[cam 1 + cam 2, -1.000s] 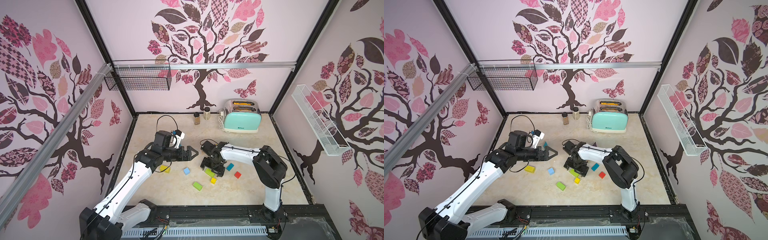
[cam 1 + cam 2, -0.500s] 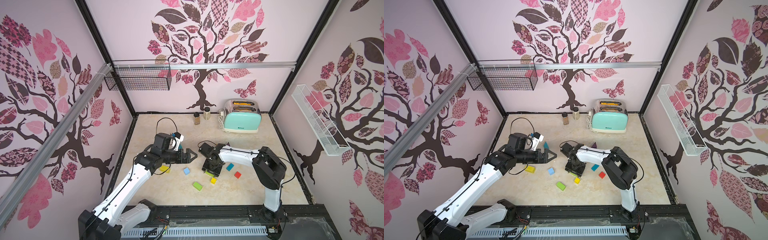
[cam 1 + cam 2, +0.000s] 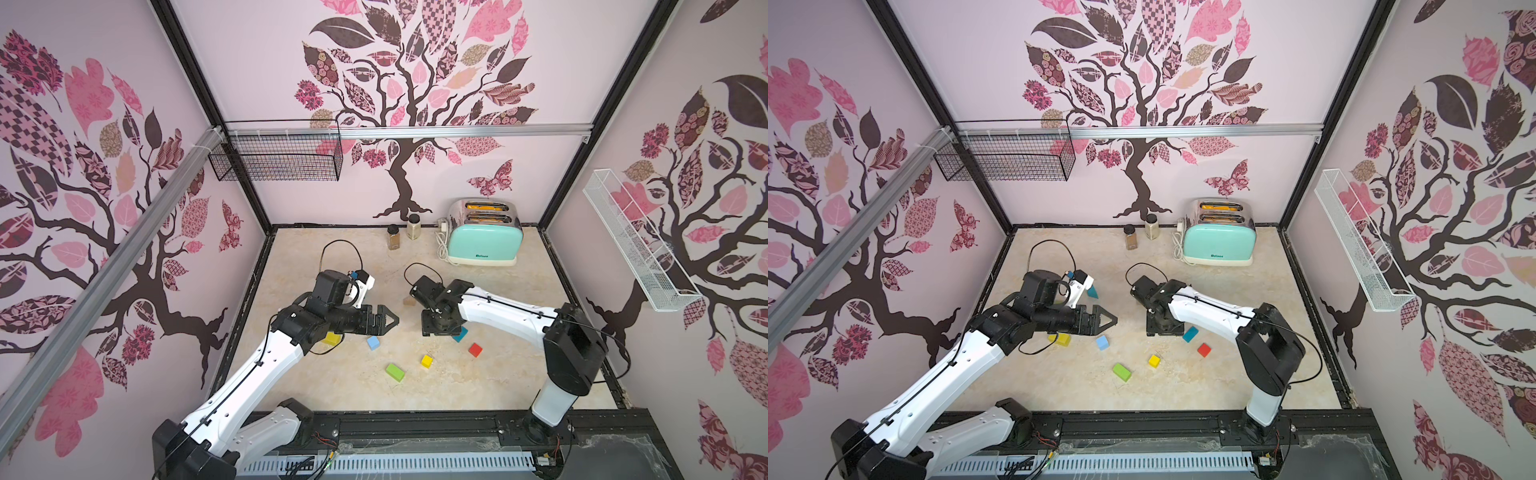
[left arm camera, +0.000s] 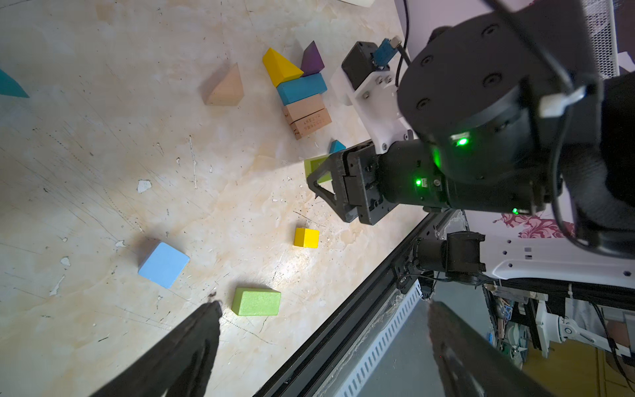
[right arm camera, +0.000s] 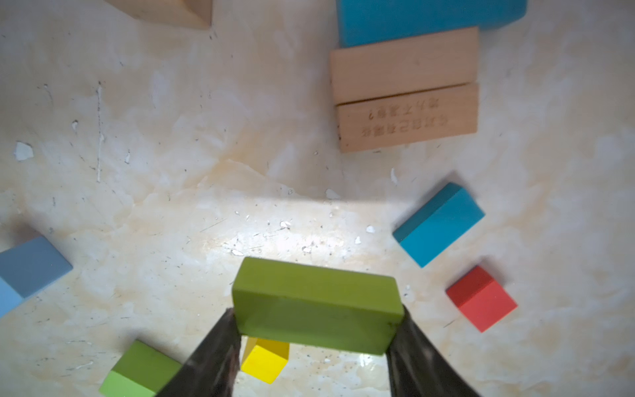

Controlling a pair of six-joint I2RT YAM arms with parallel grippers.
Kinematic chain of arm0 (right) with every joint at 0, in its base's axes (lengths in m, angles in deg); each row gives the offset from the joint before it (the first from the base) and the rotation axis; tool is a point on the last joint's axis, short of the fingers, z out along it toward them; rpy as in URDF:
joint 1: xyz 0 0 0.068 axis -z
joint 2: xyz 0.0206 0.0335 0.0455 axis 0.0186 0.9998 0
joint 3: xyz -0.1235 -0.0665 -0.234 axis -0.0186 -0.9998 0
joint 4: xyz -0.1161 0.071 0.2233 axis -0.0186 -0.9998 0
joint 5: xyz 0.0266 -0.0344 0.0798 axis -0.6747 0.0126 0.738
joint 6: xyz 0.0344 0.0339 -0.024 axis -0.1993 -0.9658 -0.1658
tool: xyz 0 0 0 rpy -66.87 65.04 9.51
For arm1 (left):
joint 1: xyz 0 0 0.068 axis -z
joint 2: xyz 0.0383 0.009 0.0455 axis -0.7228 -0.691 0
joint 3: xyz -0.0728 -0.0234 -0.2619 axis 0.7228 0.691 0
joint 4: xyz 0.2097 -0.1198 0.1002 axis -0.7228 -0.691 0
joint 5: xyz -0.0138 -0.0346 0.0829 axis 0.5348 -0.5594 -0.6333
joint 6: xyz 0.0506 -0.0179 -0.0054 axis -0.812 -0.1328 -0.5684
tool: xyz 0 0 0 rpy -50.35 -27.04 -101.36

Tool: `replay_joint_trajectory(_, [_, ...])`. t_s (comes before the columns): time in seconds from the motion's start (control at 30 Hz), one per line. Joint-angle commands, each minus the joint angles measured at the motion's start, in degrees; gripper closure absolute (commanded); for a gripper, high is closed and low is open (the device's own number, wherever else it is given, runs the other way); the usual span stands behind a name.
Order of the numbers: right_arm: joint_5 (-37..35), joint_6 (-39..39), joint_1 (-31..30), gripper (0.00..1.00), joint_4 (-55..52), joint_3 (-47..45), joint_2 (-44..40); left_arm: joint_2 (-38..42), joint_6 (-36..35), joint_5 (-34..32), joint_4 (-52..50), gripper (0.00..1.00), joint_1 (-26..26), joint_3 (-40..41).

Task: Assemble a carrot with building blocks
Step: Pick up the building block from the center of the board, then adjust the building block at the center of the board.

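My right gripper (image 5: 316,314) is shut on a green brick (image 5: 316,309), gripping its two ends and holding it off the floor above a yellow cube (image 5: 264,361). In both top views the wrist (image 3: 440,320) hides this brick. A row of one teal brick (image 4: 301,88) and two bare wood bricks (image 4: 307,115) lies nearby, with a yellow wedge (image 4: 280,67) and a purple wedge (image 4: 312,60) at the teal end. My left gripper (image 3: 384,320) hangs open and empty over the floor, left of the right one. Loose blocks: light blue cube (image 3: 373,342), green brick (image 3: 395,372), red cube (image 3: 475,350), teal block (image 3: 460,333).
A mint toaster (image 3: 484,237) and two spice jars (image 3: 393,237) stand at the back wall. A bare wood wedge (image 4: 225,87) lies apart from the row. A yellow block (image 3: 331,337) sits under my left forearm. The black front rail (image 3: 415,419) bounds the floor.
My right jaws have closed on the green brick and raised it off the floor. My left gripper has shifted slightly toward the front, still open.
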Motion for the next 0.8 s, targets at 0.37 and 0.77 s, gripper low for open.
replay_joint_trajectory(0.37, [1.63,23.69,8.58,0.45,7.27,-2.88,3.73,-4.47,2.92,-2.65,4.69,0.02,0.28,-1.51])
replay_joint_trajectory(0.77, [5.03,22.48,10.32,0.45,6.58,-2.98,5.49,-7.9,2.17,-3.45,4.68,0.02,0.35,-3.5])
